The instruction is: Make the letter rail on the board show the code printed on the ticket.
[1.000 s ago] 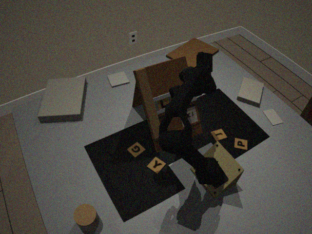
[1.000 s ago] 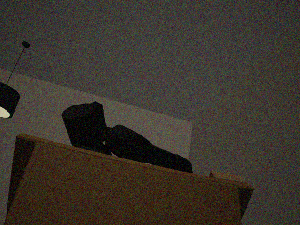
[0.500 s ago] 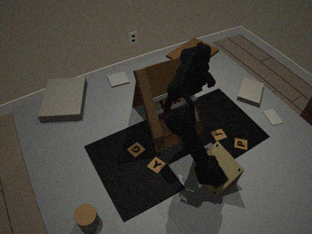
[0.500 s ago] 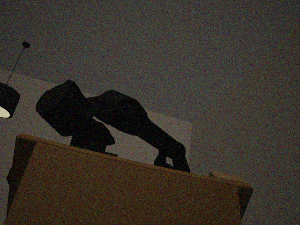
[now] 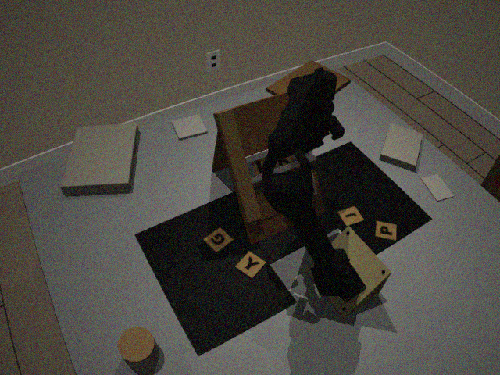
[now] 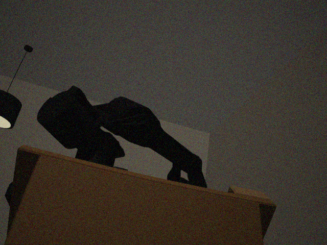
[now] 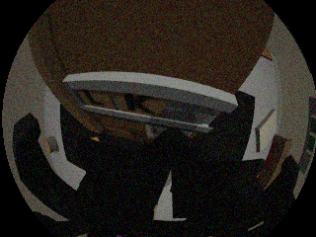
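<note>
The brown board (image 5: pixel 254 121) (image 6: pixel 132 211) (image 7: pixel 148 39) stands tilted, with its pale letter rail (image 7: pixel 148 81) across the front. The L tile (image 5: pixel 258 165) (image 7: pixel 91 98) and K tile (image 5: pixel 283 161) (image 7: pixel 139 104) sit in the rail, L left of K, with open rail right of K. Loose on the black mat lie the J tile (image 5: pixel 350 216), P tile (image 5: pixel 386 230), G tile (image 5: pixel 218 239) and Y tile (image 5: pixel 251 264). My gripper (image 7: pixel 172 131) is shut and empty, just in front of the rail's lower edge. The ticket is mostly hidden behind the fingers, its print unreadable.
The black mat (image 5: pixel 173 291) lies under the board. An orange-topped cylinder (image 5: pixel 136 344) stands front left. A large pale box (image 5: pixel 101 157) is at the back left, a smaller box (image 5: pixel 401 145) at the right. A wooden slab (image 5: pixel 278 87) lies behind the arm. A yellow block (image 5: pixel 369 270) is beside the arm's base.
</note>
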`<state>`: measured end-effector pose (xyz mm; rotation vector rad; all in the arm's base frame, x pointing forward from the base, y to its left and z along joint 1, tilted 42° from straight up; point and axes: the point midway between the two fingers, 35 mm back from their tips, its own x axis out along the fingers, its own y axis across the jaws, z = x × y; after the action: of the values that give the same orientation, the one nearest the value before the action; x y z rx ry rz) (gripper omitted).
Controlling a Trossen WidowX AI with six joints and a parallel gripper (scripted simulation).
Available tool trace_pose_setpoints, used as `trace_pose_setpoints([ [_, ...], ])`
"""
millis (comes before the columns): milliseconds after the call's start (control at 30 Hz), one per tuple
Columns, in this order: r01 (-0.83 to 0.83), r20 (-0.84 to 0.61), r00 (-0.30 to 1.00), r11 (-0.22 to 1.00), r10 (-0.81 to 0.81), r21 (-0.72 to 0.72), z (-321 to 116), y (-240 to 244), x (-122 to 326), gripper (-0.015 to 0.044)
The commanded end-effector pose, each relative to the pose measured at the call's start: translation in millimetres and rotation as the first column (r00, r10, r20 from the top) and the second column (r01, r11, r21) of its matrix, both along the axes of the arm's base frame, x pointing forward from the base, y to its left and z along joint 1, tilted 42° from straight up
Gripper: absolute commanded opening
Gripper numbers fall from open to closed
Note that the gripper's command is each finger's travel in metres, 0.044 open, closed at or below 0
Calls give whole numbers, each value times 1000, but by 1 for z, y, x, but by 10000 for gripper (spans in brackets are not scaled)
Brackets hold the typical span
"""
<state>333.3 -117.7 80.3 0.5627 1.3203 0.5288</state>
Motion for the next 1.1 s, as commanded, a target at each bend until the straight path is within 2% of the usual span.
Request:
trace_pose_setpoints([
  [0, -2, -3, 1000, 1000, 2, 0, -1, 2, 2, 0],
  [1067, -2, -2, 1000, 1000, 2, 0, -8, 11, 14, 0],
])
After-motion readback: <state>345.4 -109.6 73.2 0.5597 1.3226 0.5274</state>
